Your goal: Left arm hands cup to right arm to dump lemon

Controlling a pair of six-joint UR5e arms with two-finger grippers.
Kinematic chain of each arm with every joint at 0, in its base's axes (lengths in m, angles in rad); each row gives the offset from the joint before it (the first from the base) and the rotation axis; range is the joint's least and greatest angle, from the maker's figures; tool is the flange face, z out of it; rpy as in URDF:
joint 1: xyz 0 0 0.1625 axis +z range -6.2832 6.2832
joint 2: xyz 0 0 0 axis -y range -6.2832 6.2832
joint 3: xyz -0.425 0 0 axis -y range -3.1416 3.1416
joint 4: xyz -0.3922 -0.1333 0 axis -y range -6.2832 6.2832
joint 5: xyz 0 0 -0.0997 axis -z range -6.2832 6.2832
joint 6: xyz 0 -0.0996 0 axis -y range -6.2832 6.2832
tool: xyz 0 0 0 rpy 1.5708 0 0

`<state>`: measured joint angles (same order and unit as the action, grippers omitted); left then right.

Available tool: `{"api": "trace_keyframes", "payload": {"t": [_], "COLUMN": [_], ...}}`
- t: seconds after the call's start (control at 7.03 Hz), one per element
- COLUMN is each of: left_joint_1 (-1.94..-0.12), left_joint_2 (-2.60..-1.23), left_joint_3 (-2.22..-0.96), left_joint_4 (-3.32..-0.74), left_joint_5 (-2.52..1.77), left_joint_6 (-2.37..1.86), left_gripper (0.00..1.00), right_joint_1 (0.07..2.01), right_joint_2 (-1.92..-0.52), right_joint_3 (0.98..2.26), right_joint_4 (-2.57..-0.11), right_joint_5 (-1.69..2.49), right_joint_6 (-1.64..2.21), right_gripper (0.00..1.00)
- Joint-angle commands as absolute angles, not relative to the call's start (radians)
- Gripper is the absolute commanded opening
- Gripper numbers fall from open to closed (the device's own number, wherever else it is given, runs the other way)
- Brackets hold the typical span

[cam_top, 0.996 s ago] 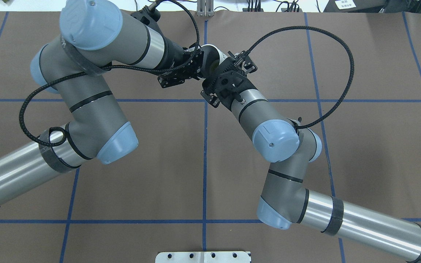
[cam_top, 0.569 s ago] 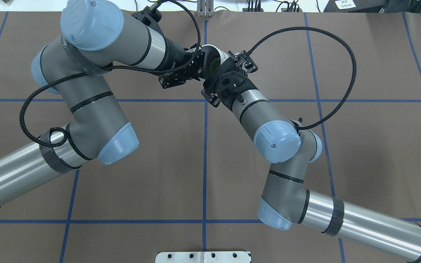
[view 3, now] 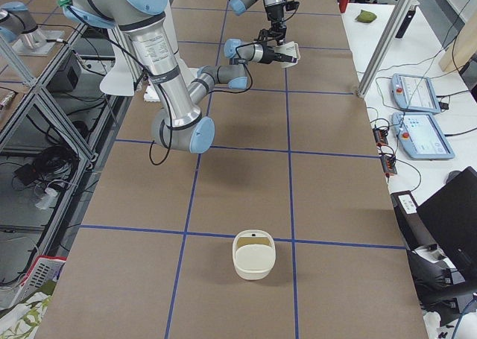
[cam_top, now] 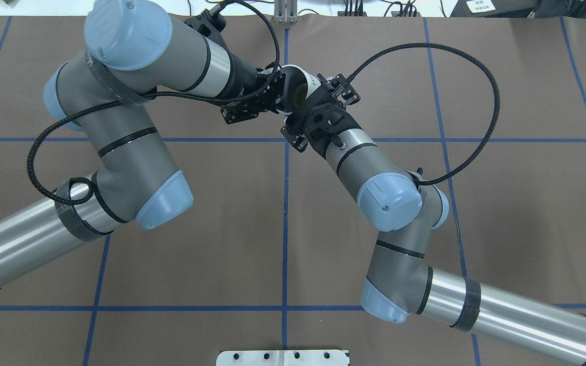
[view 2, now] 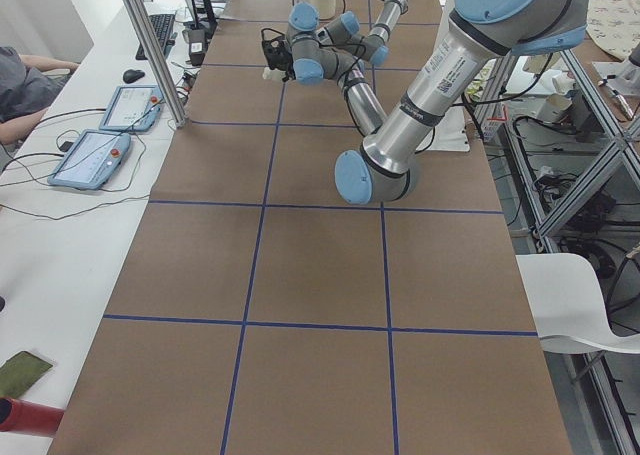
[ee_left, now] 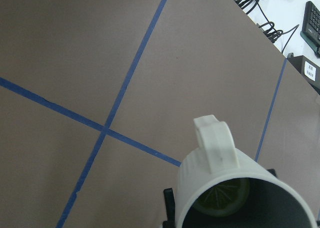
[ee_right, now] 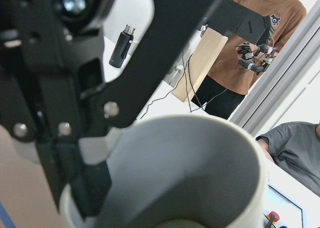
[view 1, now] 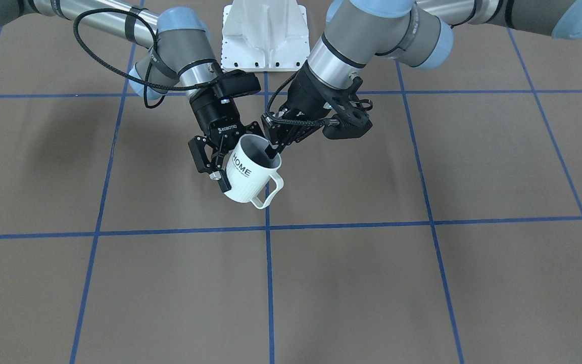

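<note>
Exterior front-facing view, entry one: white smooth cup (view 1: 248, 174) lettered HOME, hanging tilted in the air above the table (view 1: 422, 283), its handle on the side away from the robot. The left gripper (view 1: 272, 149) is pinching the rim, one finger reaching into the dark interior. The right gripper (view 1: 219, 163), marked ROBOTIQ, is sitting against the cup's lettered side; whether it is clamping the wall cannot be told. The left wrist view is showing a lemon slice (ee_left: 223, 200) lying in the cup's bottom.

Surface: brown matting, blue tape lines (view 1: 267, 283) dividing it into large squares, white mounting plate (view 1: 263, 35) at the robot's edge. A cream tub (view 3: 254, 255) is standing toward the robot's right end, well apart from the arms.

Room: a white side bench (view 3: 440, 71) is carrying two tablet-like pendants (view 3: 422, 134); a seated person (view 2: 25, 75) is resting an arm there; a white chair (view 2: 585, 300) is standing on the robot's side.
</note>
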<state>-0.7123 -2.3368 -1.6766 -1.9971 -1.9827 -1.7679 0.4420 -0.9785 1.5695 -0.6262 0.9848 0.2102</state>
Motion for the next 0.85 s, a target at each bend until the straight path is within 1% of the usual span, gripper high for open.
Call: {"api": "trace_keyframes", "payload": {"t": [0.0, 0.14, 0.43, 0.71], "left_joint_1": [-0.715, -0.719, -0.780, -0.880], "left_joint_2": [-2.339, -2.336, -2.335, -2.323], "left_joint_3": [-1.677, -1.680, -1.680, -1.680], "left_joint_4": [-1.997, -1.996, -1.994, -1.996], "left_joint_5": [-1.979, -1.986, -2.047, -2.175], "left_joint_6": [-1.752, -1.737, -1.648, -1.616], "left_gripper": [0.99, 1.00, 1.00, 1.00], "right_joint_1": [0.440, 0.439, 0.427, 0.416], "right_joint_2": [-0.979, -0.980, -1.005, -1.063], "right_joint_3": [1.571, 1.571, 1.595, 1.673], "right_joint_4": [-0.623, -0.620, -0.618, -0.620], "right_joint_5": [0.976, 0.976, 0.974, 0.974], "right_joint_6": [0.219, 0.222, 0.225, 0.244], "right_gripper": [0.43, 0.30, 0.25, 0.22]}}
